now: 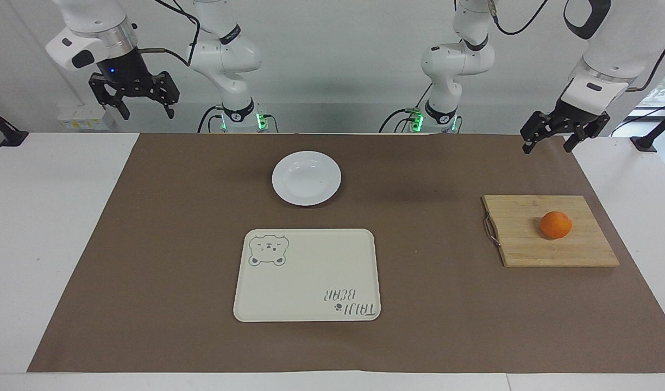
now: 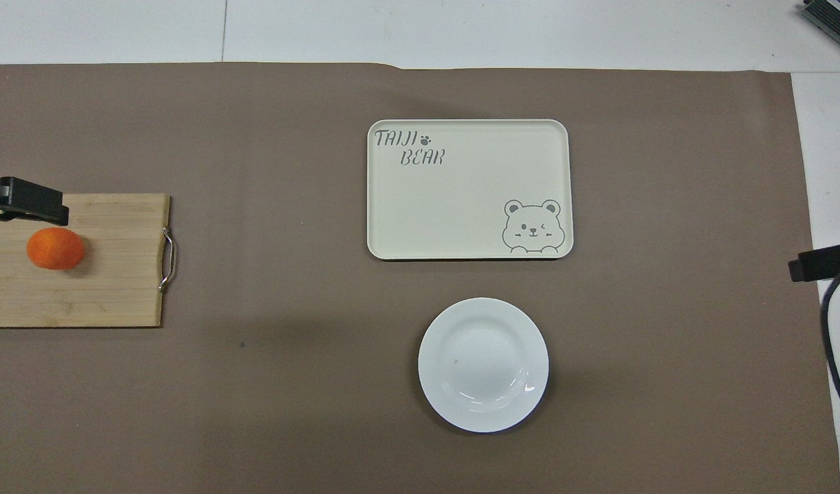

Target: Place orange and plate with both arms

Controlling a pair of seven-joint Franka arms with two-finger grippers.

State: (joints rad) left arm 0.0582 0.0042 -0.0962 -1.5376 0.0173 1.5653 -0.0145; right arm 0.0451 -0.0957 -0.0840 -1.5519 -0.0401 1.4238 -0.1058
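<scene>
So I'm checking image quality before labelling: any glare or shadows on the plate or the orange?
Overhead view: the plate carries small bright glints on its inner rim, and the orange casts a soft shadow onto the cutting board. Facing view: plate evenly lit, with a faint broad shadow on the brown mat beside it.

facing: high, far end, looks toward robots | overhead: high above robots' end, looks steeply down | shared: brown mat (image 1: 419,282), half a turn apart
</scene>
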